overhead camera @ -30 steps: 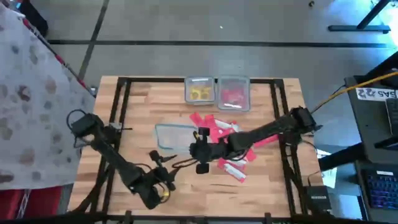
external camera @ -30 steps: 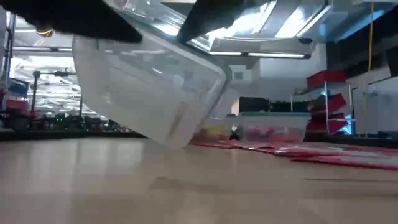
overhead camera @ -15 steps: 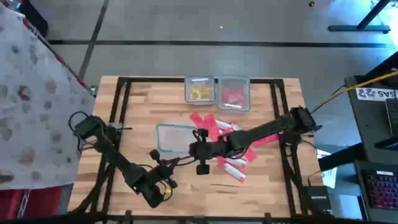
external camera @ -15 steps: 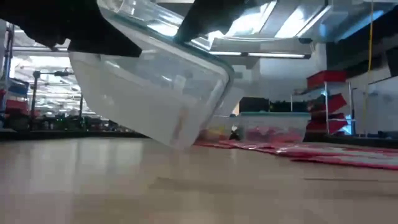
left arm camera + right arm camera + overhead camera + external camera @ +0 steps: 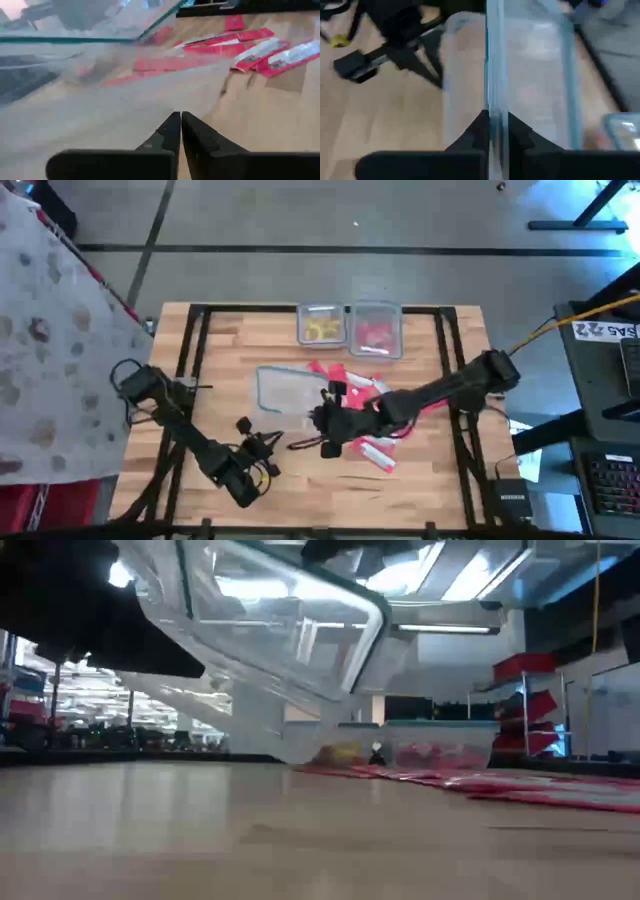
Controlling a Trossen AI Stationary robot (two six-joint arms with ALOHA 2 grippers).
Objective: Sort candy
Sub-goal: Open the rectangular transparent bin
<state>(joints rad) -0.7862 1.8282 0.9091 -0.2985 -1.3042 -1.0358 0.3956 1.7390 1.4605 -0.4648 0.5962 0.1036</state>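
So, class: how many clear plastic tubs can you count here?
3. One with yellow candy and one with red candy sit side by side at the far edge; an empty tub is mid-table, gripped on its rim by the right gripper.

Tilted clear tub, wooden table

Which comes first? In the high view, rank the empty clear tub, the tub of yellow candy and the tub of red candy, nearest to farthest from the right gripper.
1. The empty clear tub, held at its rim in the right gripper, mid-table.
2. The tub of yellow candy, at the far edge, left of its neighbour.
3. The tub of red candy, beside it on the right; nearly level with the yellow one, so too close to call.
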